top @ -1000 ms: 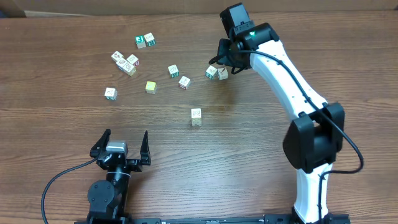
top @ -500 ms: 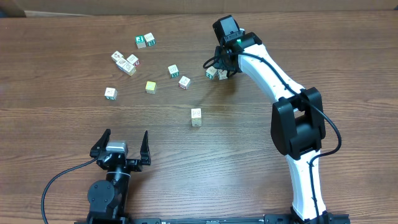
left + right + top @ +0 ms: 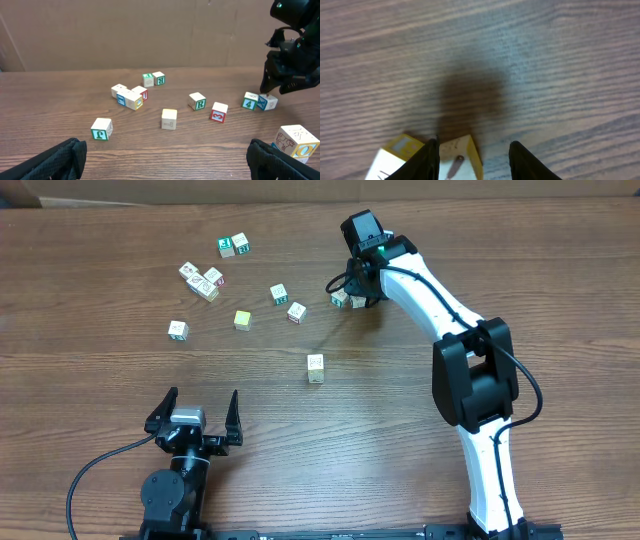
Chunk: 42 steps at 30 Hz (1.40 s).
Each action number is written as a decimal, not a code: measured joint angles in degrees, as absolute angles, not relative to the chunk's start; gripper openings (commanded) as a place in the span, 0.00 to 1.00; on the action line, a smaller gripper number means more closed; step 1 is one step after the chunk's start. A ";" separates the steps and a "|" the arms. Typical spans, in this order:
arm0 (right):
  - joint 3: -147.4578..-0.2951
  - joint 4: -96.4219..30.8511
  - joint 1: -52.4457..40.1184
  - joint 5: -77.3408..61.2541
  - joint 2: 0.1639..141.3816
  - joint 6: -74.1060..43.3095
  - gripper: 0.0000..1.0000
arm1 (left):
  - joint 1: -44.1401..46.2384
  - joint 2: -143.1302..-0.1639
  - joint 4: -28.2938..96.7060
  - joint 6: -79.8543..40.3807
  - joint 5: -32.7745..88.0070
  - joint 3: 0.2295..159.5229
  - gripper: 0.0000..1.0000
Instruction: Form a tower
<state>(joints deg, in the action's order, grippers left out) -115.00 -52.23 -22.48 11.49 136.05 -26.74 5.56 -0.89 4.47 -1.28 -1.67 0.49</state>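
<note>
The right gripper point(image 3: 348, 293), jaws part-open astride a loose cube point(image 3: 457, 157) not yet clamped, hangs upper centre of the overhead frame, with the tower point(image 3: 315, 367) standing below-left of it, mid-frame

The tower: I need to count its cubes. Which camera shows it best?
Left wrist: it sees the tower from the side, though its base is hidden. Overhead shows the tower mostly from above. Right wrist misses it.

A green 4 cube point(image 3: 248, 102), a green R cube point(image 3: 198, 101) and a red 3 cube point(image 3: 218, 112) read clearly.
</note>
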 measured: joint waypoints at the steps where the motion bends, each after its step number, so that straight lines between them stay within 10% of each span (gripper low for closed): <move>1: -115.00 -52.53 -22.48 11.49 136.05 -26.76 0.41 | 5.56 -0.89 4.47 -1.28 -1.67 0.49 0.99; 42: -115.04 -61.47 -22.48 11.99 136.05 -26.79 0.48 | 5.56 -0.89 4.47 -1.28 -1.67 0.49 0.99</move>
<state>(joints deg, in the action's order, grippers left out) -115.04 -61.47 -22.48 11.99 136.05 -26.79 5.56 -0.89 4.47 -1.28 -1.67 0.49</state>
